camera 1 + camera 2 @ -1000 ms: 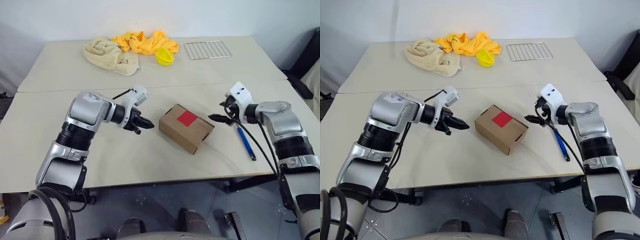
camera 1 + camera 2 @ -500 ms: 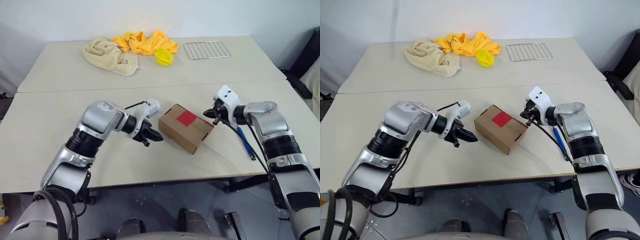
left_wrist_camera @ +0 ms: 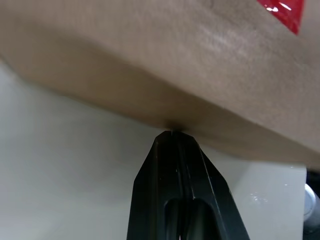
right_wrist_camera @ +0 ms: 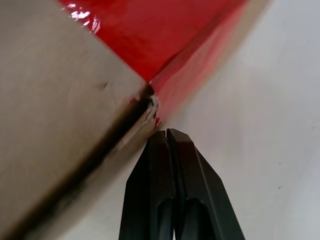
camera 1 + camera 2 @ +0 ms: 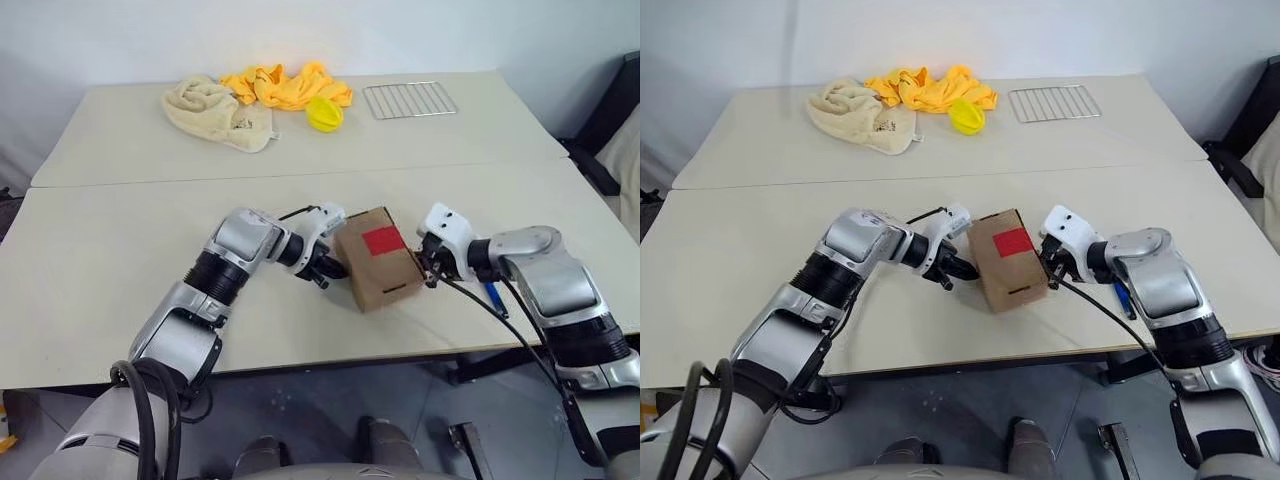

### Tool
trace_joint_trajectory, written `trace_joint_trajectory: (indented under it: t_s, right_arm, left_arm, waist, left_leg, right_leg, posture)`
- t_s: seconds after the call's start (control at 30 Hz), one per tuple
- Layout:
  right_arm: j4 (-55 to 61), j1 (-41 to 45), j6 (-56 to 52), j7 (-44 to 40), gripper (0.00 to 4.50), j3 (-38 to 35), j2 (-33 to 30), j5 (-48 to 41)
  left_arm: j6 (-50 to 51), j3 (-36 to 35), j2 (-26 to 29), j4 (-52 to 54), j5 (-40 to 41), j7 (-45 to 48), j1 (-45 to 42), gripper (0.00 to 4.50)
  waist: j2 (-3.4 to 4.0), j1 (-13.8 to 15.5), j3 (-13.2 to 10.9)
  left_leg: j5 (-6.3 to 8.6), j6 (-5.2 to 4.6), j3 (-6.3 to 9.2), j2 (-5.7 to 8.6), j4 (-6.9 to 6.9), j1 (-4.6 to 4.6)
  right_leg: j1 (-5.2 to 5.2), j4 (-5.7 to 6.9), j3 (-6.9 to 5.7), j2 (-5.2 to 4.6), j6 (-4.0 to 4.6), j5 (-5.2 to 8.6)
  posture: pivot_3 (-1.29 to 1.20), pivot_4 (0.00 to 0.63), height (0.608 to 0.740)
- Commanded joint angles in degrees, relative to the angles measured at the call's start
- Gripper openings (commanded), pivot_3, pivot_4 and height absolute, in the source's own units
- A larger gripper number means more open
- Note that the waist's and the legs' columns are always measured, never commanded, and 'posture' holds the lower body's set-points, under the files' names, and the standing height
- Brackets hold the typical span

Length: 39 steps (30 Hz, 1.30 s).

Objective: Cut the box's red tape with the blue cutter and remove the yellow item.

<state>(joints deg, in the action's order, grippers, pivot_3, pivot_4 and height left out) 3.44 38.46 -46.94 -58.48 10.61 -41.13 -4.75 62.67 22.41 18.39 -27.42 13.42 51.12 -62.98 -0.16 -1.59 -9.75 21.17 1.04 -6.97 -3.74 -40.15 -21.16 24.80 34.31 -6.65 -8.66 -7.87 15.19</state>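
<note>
Lying just right of the right end effector (image 5: 432,268) on the counter (image 5: 100,260), the blue cutter (image 5: 494,296) runs near-to-far — both end effectors pinched shut, empty, bracketing the box (image 5: 378,256); left end effector (image 5: 337,272) farther away.

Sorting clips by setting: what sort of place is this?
Likely a robot test room: plain pale tables against a bare wall, with staged props, a taped box, towels and a wire rack.

Light: bright, even, soft shadows under my arms | Glare: sheen on the red tape (image 4: 165,35) | Focus: my wrist views blur up close, perhaps motion | Head views: sharp
</note>
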Motion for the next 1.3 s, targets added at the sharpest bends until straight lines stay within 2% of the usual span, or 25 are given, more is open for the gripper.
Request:
trace_joint_trajectory:
  t_s: [0.03, 0.23, 0.37, 0.5, 0.83, 0.93, 1.0, 1.1, 1.3]
  right_arm:
    - [6.8, -0.7, -3.3, 0.9, 0.05, -1.4, 0.1, -2.8]
    - [10.0, -1.4, -8.1, 6.6, 0.05, -0.6, 5.0, -4.5]
    - [8.4, -1.1, -7.6, 8.0, 0.05, 0.3, 5.4, -4.2]
    - [6.6, -1.0, -6.1, 8.7, 0.05, 1.5, 3.2, -2.4]
    - [6.5, -1.6, -5.1, 9.8, 0.05, -1.0, -3.1, -3.1]
    - [6.9, -1.9, -5.9, 12.4, 0.05, -3.7, -3.8, -2.7]
    - [7.6, -1.8, -7.8, 13.7, 0.05, -7.4, -5.6, -3.2]
    - [14.3, 0.8, -18.6, 13.4, 0.61, -13.0, -6.4, -8.2]
    - [20.5, 7.4, -36.1, 19.1, 2.62, -16.5, -1.2, -12.5]
  left_arm:
    - [-1.8, 0.0, 0.8, 0.7, -0.4, 2.6, -2.4, 0.0]
    - [-2.9, 1.4, 4.3, -0.3, -2.3, 5.5, -4.1, 0.0]
    - [-2.8, 0.9, 4.1, -1.1, -2.6, 5.7, -4.5, 0.0]
    - [-3.5, 1.4, 4.0, -1.5, -3.5, 5.9, -3.7, 0.0]
    - [-7.7, 0.7, 5.3, -6.1, -6.5, 6.3, -3.2, 0.0]
    - [-10.6, -0.9, 6.0, -8.7, -7.3, 6.4, -5.0, 0.0]
    - [-14.4, -4.8, 6.1, -12.1, -5.6, 7.3, -8.9, 0.0]
    - [-17.3, -7.5, 3.2, -15.8, -3.0, 12.3, -14.1, 0.0]
    - [-18.1, -7.5, -0.7, -17.7, -2.4, 20.7, -16.6, 0.0]
  waist:
    - [0.0, 0.0, 0.0]
    - [0.0, 0.1, 0.0]
    - [0.0, 0.5, 0.0]
    - [0.0, 0.5, 0.0]
    - [-0.01, 0.1, 0.0]
    - [-0.01, 0.2, 0.0]
    - [-0.04, 0.4, 0.0]
    - [-0.07, 1.2, 0.0]
    - [-0.05, 1.5, 0.0]
  left_leg:
    - [0.0, 0.0, 0.01, 0.0, -0.01, -0.01]
    - [0.0, 0.0, 0.01, 0.0, -0.03, -0.02]
    - [0.0, 0.0, 0.02, 0.0, -0.06, -0.04]
    - [0.0, 0.0, 0.02, 0.0, -0.05, -0.04]
    - [0.0, 0.0, 0.01, 0.0, -0.04, -0.03]
    - [0.0, 0.0, 0.01, 0.0, -0.04, -0.04]
    - [0.0, 0.0, 0.01, 0.0, -0.05, -0.05]
    - [0.0, 0.0, 0.0, 0.01, -0.1, -0.2]
    - [0.0, 0.0, -0.02, 0.0, -0.04, -0.06]
  right_leg:
    - [0.0, 0.0, 0.0, 0.0, 0.0, 0.0]
    - [0.0, 0.01, 0.0, 0.0, 0.0, 0.0]
    - [-0.01, 0.01, 0.0, -0.01, 0.0, 0.0]
    - [0.0, 0.0, -0.01, 0.0, 0.0, 0.0]
    - [0.0, 0.01, 0.0, 0.0, 0.0, 0.0]
    - [0.01, 0.01, 0.0, 0.0, 0.0, 0.0]
    - [0.0, 0.01, -0.01, -0.01, 0.0, 0.0]
    - [0.13, 0.01, 0.0, -0.01, 0.0, 0.0]
    - [0.03, 0.0, -0.02, 0.0, 0.0, 0.0]
  posture:
    - [0.0, 0.15, 0.74]
    - [0.0, 0.15, 0.74]
    - [0.0, 0.15, 0.74]
    - [0.0, 0.15, 0.74]
    - [0.0, 0.15, 0.74]
    - [0.0, 0.15, 0.74]
    - [0.0, 0.15, 0.74]
    - [0.0, 0.15, 0.74]
    - [0.0, 0.15, 0.74]
